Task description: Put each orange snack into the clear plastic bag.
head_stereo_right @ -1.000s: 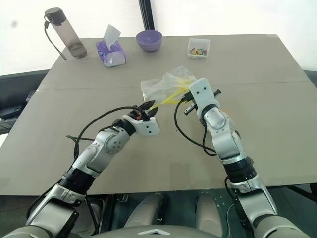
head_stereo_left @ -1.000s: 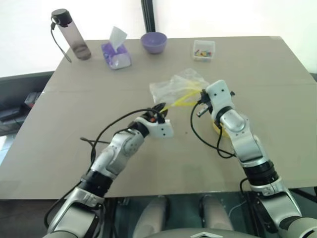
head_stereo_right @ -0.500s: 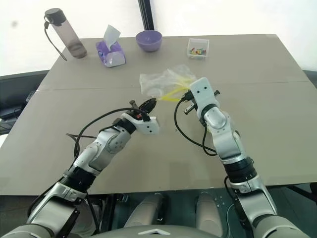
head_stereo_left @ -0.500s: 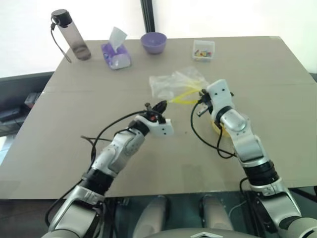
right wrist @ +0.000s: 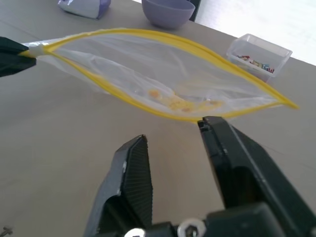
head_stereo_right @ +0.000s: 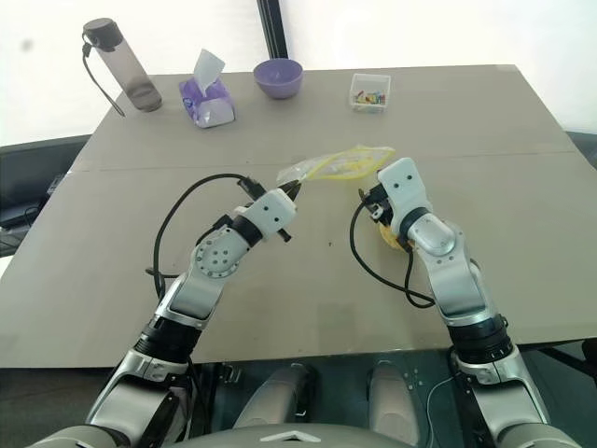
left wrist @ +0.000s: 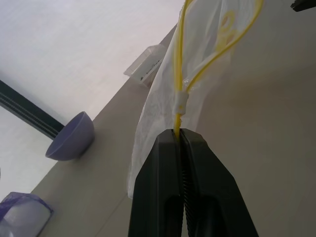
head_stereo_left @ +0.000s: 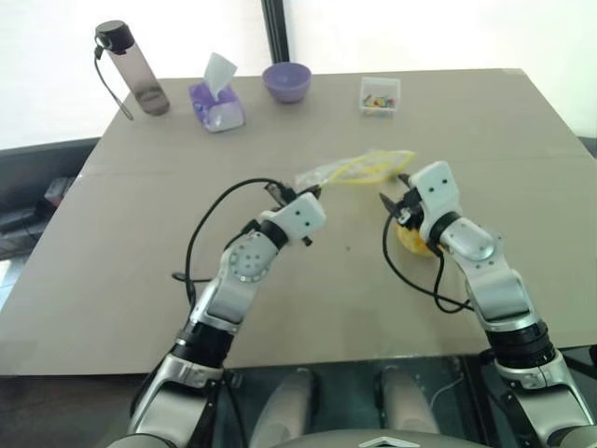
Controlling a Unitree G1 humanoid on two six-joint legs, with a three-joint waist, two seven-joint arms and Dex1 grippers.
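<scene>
Left gripper (left wrist: 181, 136), clenched on the clear plastic bag (head_stereo_left: 359, 168) seal, has lifted it; right gripper (right wrist: 173, 143) has released, mouth gaping at twelve o'clock, orange snack (head_stereo_left: 410, 238) waiting.

A wide grey-brown table (head_stereo_left: 140, 233) takes up most of the room, a seam running across its top. Beyond its far edge the wall is bright white, washed with light, split by a dark vertical post (head_stereo_left: 273, 28). Dark flooring (head_stereo_left: 37, 177) lies at the left.
</scene>
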